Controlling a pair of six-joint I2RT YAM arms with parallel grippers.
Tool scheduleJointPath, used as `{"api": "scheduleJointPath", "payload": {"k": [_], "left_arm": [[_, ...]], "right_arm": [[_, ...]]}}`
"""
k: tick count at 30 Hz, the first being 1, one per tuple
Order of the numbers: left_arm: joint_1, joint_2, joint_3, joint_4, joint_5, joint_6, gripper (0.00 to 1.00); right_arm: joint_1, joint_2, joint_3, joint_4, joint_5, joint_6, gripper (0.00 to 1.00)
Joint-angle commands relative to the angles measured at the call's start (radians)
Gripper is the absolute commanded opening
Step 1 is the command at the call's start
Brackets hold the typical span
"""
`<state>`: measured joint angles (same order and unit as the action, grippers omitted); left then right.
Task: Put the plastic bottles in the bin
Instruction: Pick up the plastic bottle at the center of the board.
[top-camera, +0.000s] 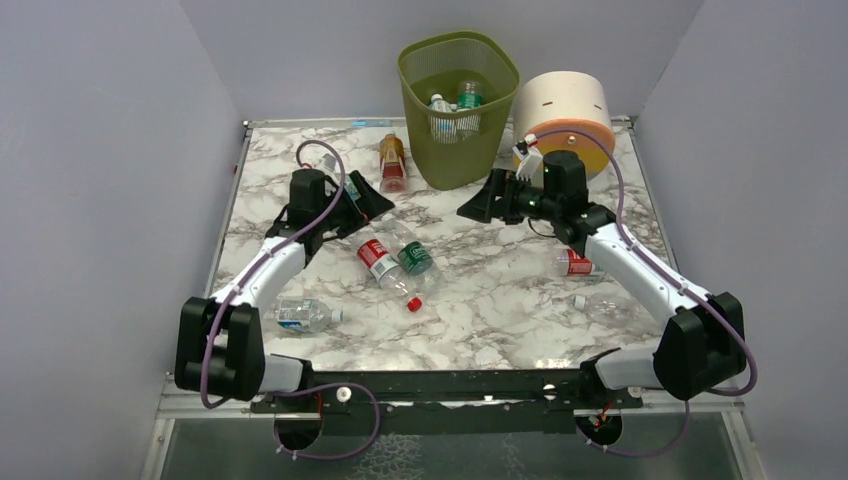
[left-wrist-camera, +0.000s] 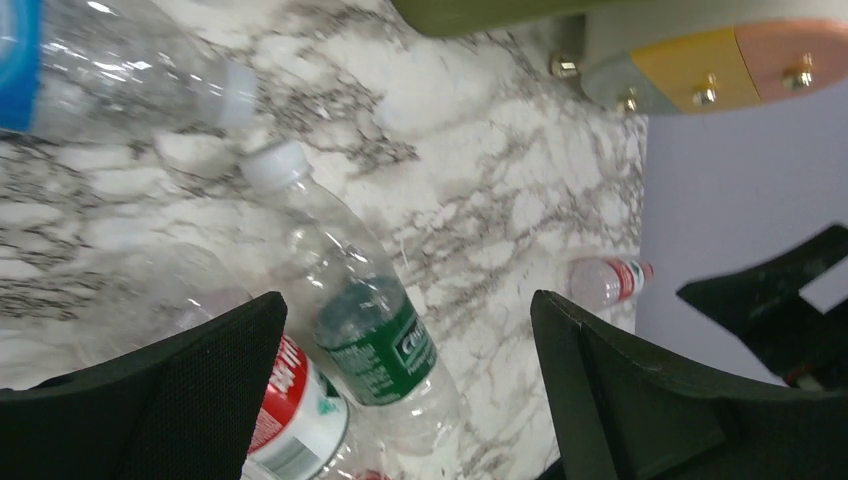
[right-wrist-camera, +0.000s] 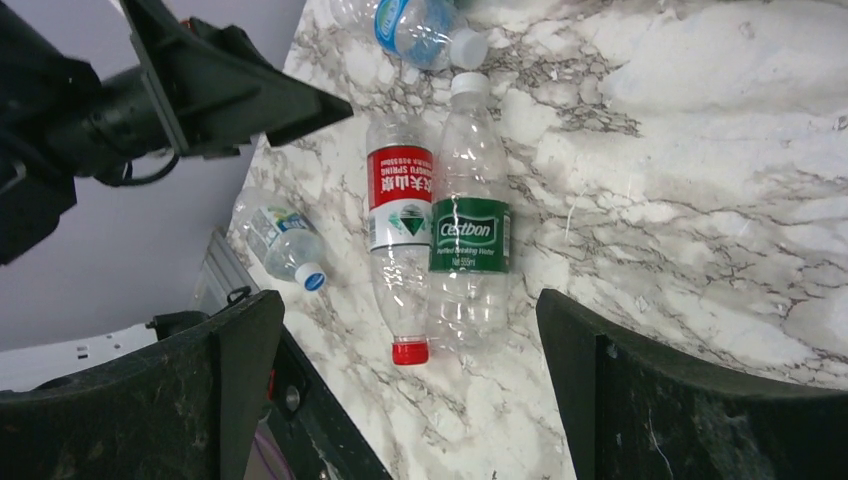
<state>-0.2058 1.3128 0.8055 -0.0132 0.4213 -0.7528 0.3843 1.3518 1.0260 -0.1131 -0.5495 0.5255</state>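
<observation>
The olive-green mesh bin (top-camera: 458, 100) stands at the back with a few bottles (top-camera: 455, 105) inside. A red-label bottle (top-camera: 383, 262) and a green-label bottle (top-camera: 412, 252) lie side by side mid-table. My left gripper (top-camera: 362, 200) is open and empty, just left of and above them; its view shows the green-label bottle (left-wrist-camera: 375, 340) and the red-label bottle (left-wrist-camera: 295, 400) between its open fingers. My right gripper (top-camera: 478, 206) is open and empty, in front of the bin; its view looks down on the red-label bottle (right-wrist-camera: 400, 215) and the green-label bottle (right-wrist-camera: 470, 225).
A cream drum (top-camera: 565, 115) stands right of the bin. An amber bottle (top-camera: 392, 163) lies left of the bin. A blue-label bottle (top-camera: 300, 316) lies front left; another blue-label bottle (right-wrist-camera: 415, 25) lies by the left gripper. A red-label bottle (top-camera: 578, 265) and a clear one (top-camera: 600, 305) lie under the right arm.
</observation>
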Motion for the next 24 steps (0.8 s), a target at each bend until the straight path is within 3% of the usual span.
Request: {"api": "scheduleJointPath", "payload": {"k": [1, 8, 15, 24], "left_arm": [[0.095, 0.066, 0.046, -0.017, -0.033, -0.023, 0.99], [0.234, 0.154, -0.012, 0.143, 0.131, -0.158, 0.99], [0.249, 0.077, -0.035, 0.081, 0.003, -0.14, 0.99], [0.277, 0.165, -0.011, 0.093, -0.051, -0.196, 0.99]], "right_arm": [[0.003, -0.045, -0.034, 0.034, -0.029, -0.014, 1.0], [0.004, -0.079, -0.083, 0.041, -0.038, -0.013, 1.0], [0.011, -0.037, -0.08, 0.074, -0.068, -0.01, 0.99], [0.016, -0.044, -0.096, 0.073, -0.073, -0.017, 0.99]]}}
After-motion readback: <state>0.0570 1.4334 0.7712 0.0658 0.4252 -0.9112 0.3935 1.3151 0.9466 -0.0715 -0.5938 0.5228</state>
